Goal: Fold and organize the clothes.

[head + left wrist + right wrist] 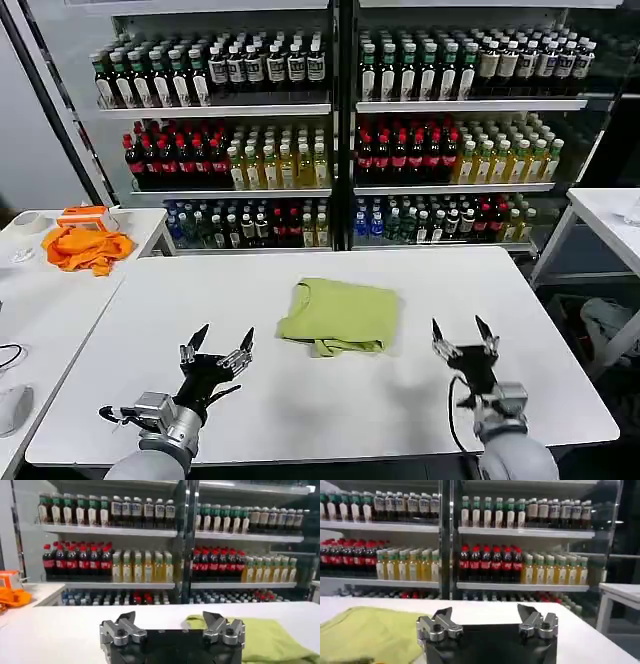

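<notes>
- Closest to me, my left gripper [217, 352] hovers over the near left part of the white table [140, 330], jaws spread wide with nothing between them.
- My right gripper [466, 342] hovers over the near right part, jaws likewise apart and holding nothing.
- Ahead and between the two lies the lime T-shirt [340, 316], already folded into a compact, roughly square bundle near the table's middle, with loose folds along its near edge.
- From my left wrist the shirt [265, 637] lies ahead and toward my right; from my right wrist the shirt [367, 632] lies ahead and toward my left.
- Its slightly longer side runs left to right across the table; I judge both arms about equally near it.
- Farther off, an orange cloth [88, 247] sits on the side table to my left, well apart.
- Beyond stand shelves of bottled drinks [330, 130].
</notes>
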